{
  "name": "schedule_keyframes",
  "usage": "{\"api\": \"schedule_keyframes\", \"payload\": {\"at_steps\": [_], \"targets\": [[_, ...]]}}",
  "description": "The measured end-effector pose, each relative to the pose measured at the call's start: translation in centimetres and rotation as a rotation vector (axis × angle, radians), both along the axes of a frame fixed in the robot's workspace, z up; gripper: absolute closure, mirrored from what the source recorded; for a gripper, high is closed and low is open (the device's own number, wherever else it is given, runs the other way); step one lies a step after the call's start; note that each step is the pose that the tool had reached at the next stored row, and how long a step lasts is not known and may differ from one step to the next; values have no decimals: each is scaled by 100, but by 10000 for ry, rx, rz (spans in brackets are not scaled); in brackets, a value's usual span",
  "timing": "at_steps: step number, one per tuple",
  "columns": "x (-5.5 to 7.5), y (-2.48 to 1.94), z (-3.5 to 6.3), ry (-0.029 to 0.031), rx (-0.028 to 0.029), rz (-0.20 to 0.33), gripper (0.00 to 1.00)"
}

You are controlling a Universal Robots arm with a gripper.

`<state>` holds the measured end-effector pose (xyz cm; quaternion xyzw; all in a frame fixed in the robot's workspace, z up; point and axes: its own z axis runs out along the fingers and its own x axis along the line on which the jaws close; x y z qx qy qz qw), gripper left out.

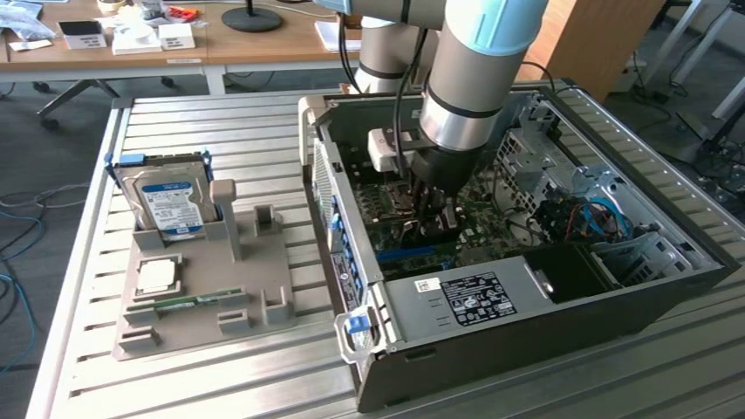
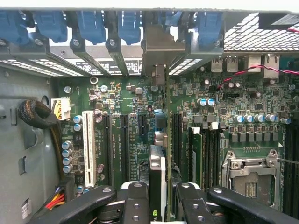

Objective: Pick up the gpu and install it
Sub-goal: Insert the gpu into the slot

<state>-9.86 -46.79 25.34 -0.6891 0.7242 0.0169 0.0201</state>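
The gpu [image 2: 167, 140] stands edge-on over the green motherboard [image 2: 126, 102] inside the open PC case [image 1: 524, 288]. Its thin green card runs along an expansion slot, and its silver bracket [image 2: 159, 46] sits against the rear slot openings. My gripper [image 2: 159, 205] is shut on the card, one black finger [image 2: 135, 200] on each side, with the black heatsink between them. In the exterior view my gripper [image 1: 431, 209] reaches straight down into the case above the board, and the gpu itself is hidden behind it.
A grey parts holder [image 1: 204, 288] on the exterior view's left carries a blue-labelled hard drive [image 1: 169, 205], a CPU [image 1: 157, 275] and a RAM stick [image 1: 187, 303]. The power supply [image 1: 466, 301] fills the case's near corner. A white slot [image 2: 87, 144], blue latches [image 2: 88, 25] and the CPU socket [image 2: 250, 172] flank the card.
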Motion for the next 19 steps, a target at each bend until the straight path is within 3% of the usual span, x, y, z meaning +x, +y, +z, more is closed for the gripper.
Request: {"api": "schedule_keyframes", "payload": {"at_steps": [19], "targets": [[-14, 0, -87, -1, 1, -15, 73]]}}
